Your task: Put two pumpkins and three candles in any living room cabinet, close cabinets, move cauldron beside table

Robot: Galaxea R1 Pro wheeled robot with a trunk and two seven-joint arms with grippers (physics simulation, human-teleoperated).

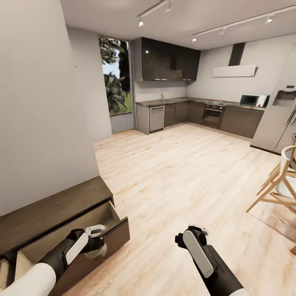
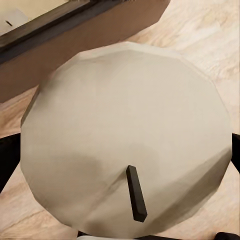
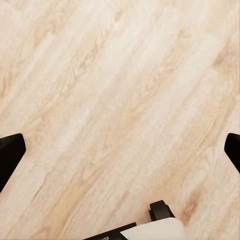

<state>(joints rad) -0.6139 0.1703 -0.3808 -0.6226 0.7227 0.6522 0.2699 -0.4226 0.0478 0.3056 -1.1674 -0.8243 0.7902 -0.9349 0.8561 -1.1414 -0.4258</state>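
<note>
Holding a candle [image 2: 125, 135] in my left jaws [image 1: 96, 242] at lower left beside the cabinet's [image 1: 49, 209] open drawer [image 1: 105, 220], right jaws [image 3: 120, 150] wide and empty, I judge stowing unfinished and closing left.

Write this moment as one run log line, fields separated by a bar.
left gripper: shut on candle, beside open cabinet drawer | right gripper: open, nothing held, over wood floor
</note>
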